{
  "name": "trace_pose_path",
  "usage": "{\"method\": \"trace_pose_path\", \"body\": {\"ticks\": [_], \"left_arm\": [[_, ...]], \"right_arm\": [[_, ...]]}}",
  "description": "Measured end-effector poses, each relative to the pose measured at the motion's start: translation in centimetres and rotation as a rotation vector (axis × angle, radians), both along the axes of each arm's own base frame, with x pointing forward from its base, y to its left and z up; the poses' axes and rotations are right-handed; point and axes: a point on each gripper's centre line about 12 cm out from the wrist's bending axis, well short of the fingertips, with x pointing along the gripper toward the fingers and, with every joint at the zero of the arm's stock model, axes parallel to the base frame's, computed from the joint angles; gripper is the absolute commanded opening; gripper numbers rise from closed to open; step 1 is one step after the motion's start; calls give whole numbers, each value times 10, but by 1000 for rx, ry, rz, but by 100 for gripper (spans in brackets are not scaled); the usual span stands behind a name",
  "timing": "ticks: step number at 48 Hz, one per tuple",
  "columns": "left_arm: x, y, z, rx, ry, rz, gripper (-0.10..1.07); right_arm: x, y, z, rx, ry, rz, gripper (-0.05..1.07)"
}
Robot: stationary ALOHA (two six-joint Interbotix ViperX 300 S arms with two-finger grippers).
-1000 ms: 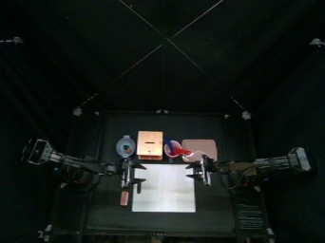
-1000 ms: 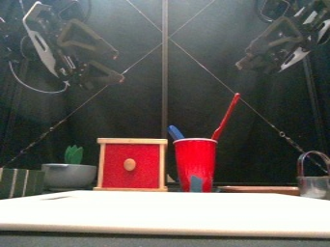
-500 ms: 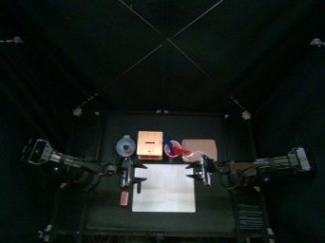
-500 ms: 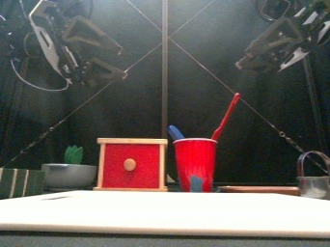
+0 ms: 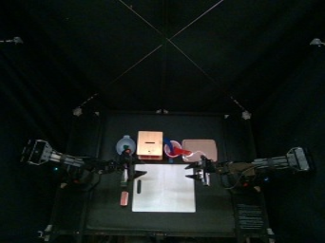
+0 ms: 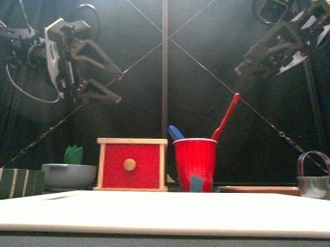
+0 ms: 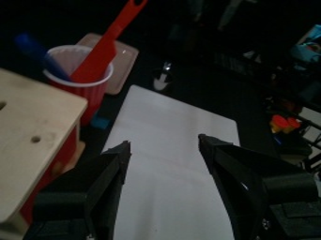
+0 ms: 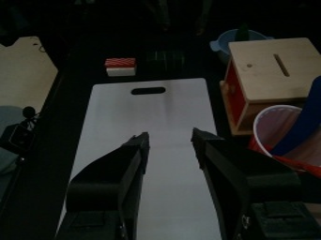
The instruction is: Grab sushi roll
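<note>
The sushi roll point(image 8: 120, 65) is a small red and white piece lying just past the handle end of the white cutting board point(image 8: 145, 131). From above the sushi roll point(image 5: 124, 196) shows left of the board point(image 5: 165, 193). My left gripper point(image 7: 163, 142) hangs open over the board with nothing between its jaws. In the top view the left gripper point(image 5: 131, 176) is near the board's left back corner, short of the roll. My right gripper point(image 8: 168, 139) is also open and empty, above the board's right side point(image 5: 197, 174). Both grippers hang high in the front view point(image 6: 84, 72) point(image 6: 264, 53).
Behind the board stand a grey bowl point(image 6: 68, 175), a red box with a wooden top point(image 6: 133, 164) and a red cup point(image 6: 196, 164) holding a red and a blue utensil. A wooden slab point(image 5: 203, 148) and a metal mug point(image 6: 314, 178) are at the right.
The left arm has swung lower and toward the middle in the front view. The right arm has not moved, and both grippers stay open.
</note>
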Motion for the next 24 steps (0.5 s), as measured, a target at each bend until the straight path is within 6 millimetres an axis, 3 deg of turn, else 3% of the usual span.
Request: {"method": "trace_pose_path", "body": {"ticks": [4, 14, 24], "left_arm": [[-2, -1, -4, -49, 41, 9, 93], [-21, -6, -28, -371, 199, 127, 93], [-33, -3, -22, -544, 160, 223, 92]], "right_arm": [[0, 0, -1, 1, 3, -1, 79], [1, 0, -4, 2, 14, 0, 79], [4, 1, -10, 3, 40, 0, 79]]}}
